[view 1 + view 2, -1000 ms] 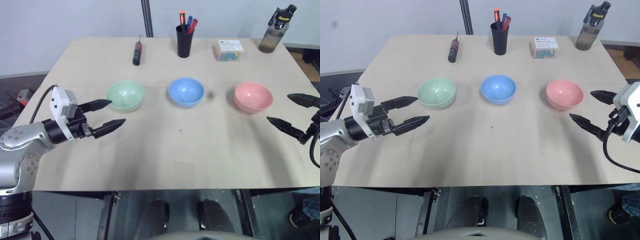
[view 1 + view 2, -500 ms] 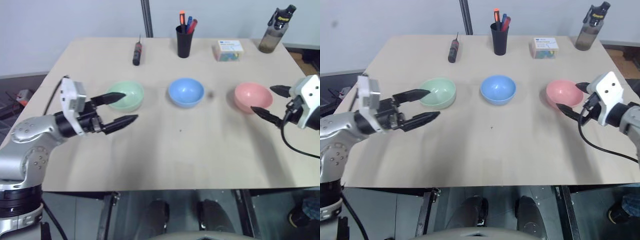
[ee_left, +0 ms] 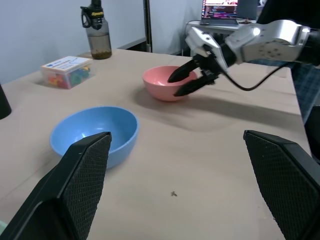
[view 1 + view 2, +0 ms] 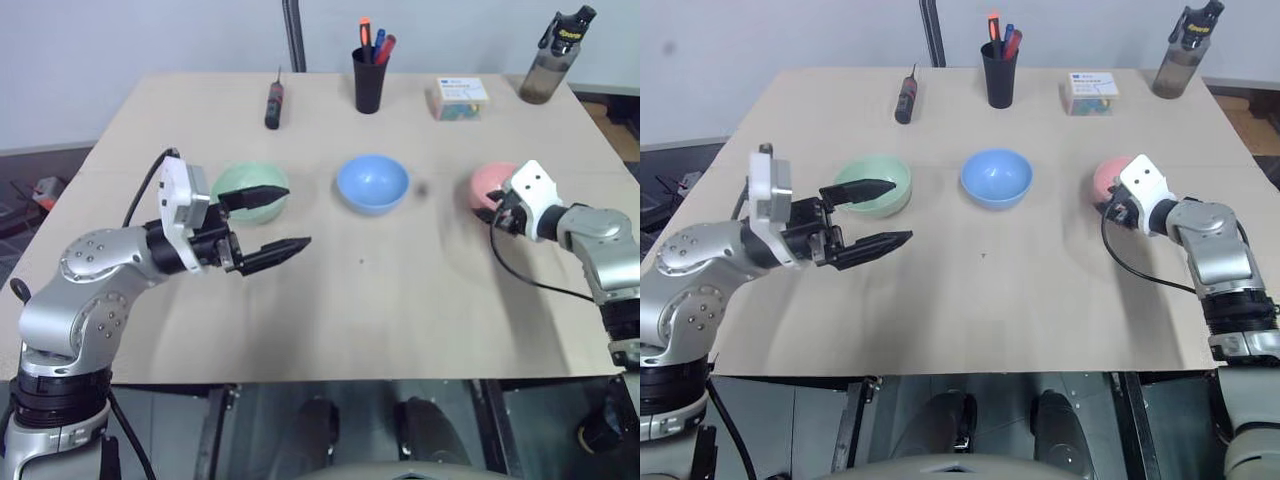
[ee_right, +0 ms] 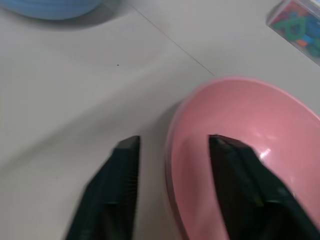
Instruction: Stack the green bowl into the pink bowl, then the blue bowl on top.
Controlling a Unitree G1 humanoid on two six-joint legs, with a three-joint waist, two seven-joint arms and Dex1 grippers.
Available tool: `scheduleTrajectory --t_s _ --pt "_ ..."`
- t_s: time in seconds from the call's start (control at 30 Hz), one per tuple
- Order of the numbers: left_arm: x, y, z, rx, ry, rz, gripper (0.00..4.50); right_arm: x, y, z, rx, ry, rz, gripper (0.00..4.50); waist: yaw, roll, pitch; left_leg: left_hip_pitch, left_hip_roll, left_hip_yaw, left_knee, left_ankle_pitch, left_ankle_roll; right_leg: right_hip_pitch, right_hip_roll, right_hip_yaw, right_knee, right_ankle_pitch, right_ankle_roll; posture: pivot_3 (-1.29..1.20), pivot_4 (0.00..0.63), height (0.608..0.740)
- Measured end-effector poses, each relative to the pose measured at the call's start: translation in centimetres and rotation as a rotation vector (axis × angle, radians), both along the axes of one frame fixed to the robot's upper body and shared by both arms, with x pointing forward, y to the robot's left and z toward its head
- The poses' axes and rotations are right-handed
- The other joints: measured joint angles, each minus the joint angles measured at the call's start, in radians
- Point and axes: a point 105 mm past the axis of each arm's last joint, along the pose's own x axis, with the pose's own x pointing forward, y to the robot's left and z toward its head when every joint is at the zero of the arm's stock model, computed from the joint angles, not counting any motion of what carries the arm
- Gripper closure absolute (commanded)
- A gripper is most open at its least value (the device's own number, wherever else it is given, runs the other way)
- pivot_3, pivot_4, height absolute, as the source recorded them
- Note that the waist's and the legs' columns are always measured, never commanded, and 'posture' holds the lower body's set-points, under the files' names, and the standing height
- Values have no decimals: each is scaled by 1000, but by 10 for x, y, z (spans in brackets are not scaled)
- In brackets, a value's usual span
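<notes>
While the right gripper (image 5: 170, 187) straddles the pink bowl (image 5: 250, 150) rim, not yet clenched | left gripper (image 4: 268, 220) released

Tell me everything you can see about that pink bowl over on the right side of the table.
The pink bowl is small, round, smooth and plain, salmon-pink, seemingly plastic, with a glossy inside. It sits upright and empty on the pale wooden table, at the right end of a row with the blue bowl and green bowl. The right gripper straddles its near rim, one black finger inside, one outside.
</notes>
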Motion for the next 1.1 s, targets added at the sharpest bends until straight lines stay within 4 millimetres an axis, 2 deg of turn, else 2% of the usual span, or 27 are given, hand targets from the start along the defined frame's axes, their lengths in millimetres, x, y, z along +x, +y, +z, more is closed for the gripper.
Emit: scheduleTrajectory --t_s 0.07,0.3,0.37,0.47,0.5,0.6,0.7,0.83,0.87,0.9,0.93,0.97,1.0,1.1 --pt "0 2 -1 -5 6 10 0 0 0 0 -10 0 9 4355 0 0 0 0 0 0 0 0 0 0 0 0 0 0 0 0 150 740" --pt "-1 2 1 -13 -3 17 0 1 2 -6 -31 7 17 4355 -1 0 0 0 0 0 0 0 0 0 0 0 0 0 0 0 150 740" --pt "-1 2 2 -14 -6 19 0 -6 9 -3 -40 0 63 4355 -1 0 0 -1 0 0 0 0 0 -1 0 0 0 0 0 0 150 740" --pt "0 2 2 -17 -10 22 0 -32 41 9 -7 -13 246 4355 0 0 0 -2 1 0 -1 0 0 -3 0 0 0 0 0 0 150 740" --pt "0 2 1 -16 -8 25 0 -55 59 13 15 6 356 4355 1 1 0 -3 1 -1 -1 0 0 -3 0 0 0 0 0 0 150 740" --pt "4 6 -1 -13 -6 55 0 -96 97 17 71 54 548 4355 1 0 0 -3 1 -1 0 0 0 -3 0 0 0 0 0 0 150 740" --pt "8 8 -3 -13 -15 77 0 -116 119 13 108 113 625 4355 1 0 0 1 0 -1 1 -1 2 1 0 -1 0 0 0 0 150 740" --pt "11 7 -9 3 -9 87 0 -124 132 0 123 177 647 4355 3 0 0 2 0 -2 1 -1 1 2 0 -2 0 0 0 0 150 740" --pt "12 7 -10 5 -6 92 0 -125 135 -4 133 195 645 3740 3 0 0 1 0 -2 1 0 0 2 0 -2 0 0 0 0 150 740" --pt "13 8 -11 9 -5 100 0 -126 139 -7 143 206 648 3526 2 0 0 1 0 -2 1 0 0 2 0 -2 0 0 0 0 150 740" --pt "15 9 -13 19 -5 108 0 -126 142 -10 151 219 649 3025 2 0 0 1 0 -2 1 0 0 2 0 -2 0 0 0 0 150 740" --pt "15 9 -13 25 -7 112 0 -125 143 -12 156 224 642 2796 2 0 0 1 0 -2 1 0 0 2 0 -2 0 0 0 0 150 740" --pt "16 9 -14 31 -10 117 0 -123 143 -14 165 226 627 2262 2 0 0 1 -1 -2 1 0 0 2 0 -2 0 0 0 0 150 740" --pt "19 10 -17 59 -20 148 0 -116 146 -13 202 218 600 1162 2 0 0 1 -1 -2 1 0 0 2 0 -2 0 0 0 0 150 740"
